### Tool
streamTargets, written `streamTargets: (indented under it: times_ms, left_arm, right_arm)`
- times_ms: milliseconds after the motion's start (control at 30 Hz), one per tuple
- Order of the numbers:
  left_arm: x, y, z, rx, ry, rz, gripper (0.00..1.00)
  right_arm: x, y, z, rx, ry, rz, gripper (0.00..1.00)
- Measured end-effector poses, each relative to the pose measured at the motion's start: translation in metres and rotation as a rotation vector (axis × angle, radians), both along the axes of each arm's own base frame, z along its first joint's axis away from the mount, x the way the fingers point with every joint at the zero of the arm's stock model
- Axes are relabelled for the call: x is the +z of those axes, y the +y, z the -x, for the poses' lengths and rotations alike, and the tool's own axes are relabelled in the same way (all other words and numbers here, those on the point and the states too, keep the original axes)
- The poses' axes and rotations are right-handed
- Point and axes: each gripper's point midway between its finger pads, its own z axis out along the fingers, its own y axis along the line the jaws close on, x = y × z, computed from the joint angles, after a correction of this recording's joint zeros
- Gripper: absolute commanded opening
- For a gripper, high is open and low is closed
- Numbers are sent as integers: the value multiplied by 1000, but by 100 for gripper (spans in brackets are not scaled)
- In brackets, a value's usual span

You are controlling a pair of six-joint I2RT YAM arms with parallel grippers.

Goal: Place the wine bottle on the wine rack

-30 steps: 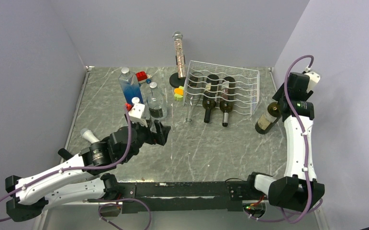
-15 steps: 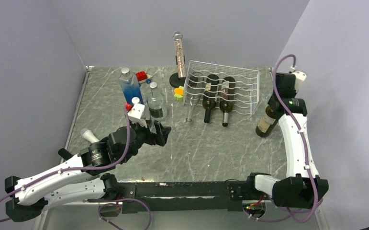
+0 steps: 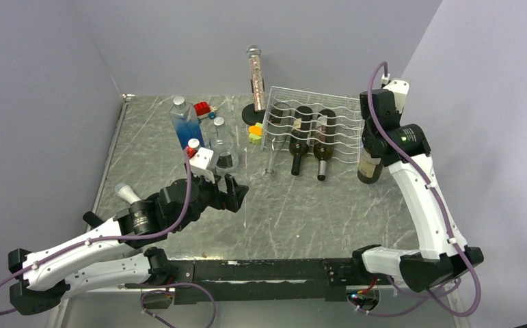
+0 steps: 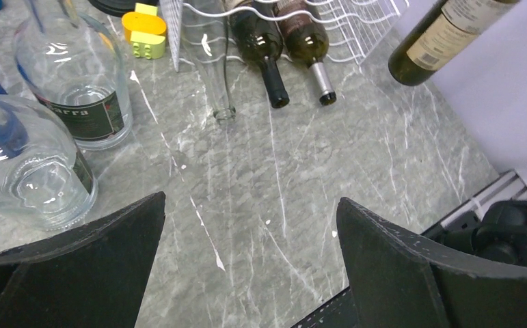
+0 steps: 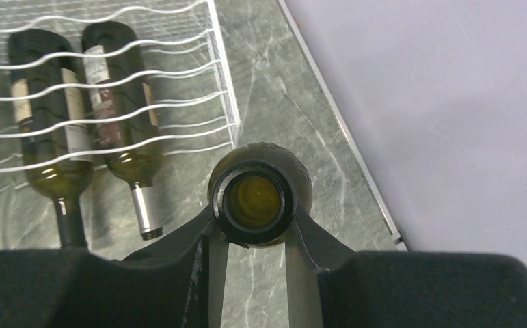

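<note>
so the right gripper (image 5: 255,229) is clamped tight round the neck of the wine bottle (image 3: 368,169), one finger each side just under the open mouth, you can look straight down into it from the wrist cam. The bottle hangs roughly upright with a bit of a lean, just off the right end of the wine rack (image 3: 320,93), and from the left wrist view its base looks lifted off the table (image 3: 301,212), though I can't swear to it. It's not in any cradle yet. The rack already has two dark bottles (image 3: 312,140) lying side by side with their necks poking out toward the arms, plus a clear bottle (image 4: 216,61) at the left end. The left gripper (image 4: 250,205) has its jaws spread wide with nothing in them, hovering well above the table on the left near a couple of clear glass bottles (image 4: 76,89)
</note>
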Motion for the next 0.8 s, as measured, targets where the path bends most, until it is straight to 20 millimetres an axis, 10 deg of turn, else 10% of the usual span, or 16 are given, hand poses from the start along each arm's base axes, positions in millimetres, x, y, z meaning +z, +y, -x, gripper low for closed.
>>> streamTargets:
  times_ms: [400,800]
  left_arm:
    - [24,10,0,61,0,136,99]
    - [12,-43,30,-267,18,90,99]
  right_arm:
    - [44,48,34,300,-104,-182,0]
    - [30,163,66,809,-13,-491,0]
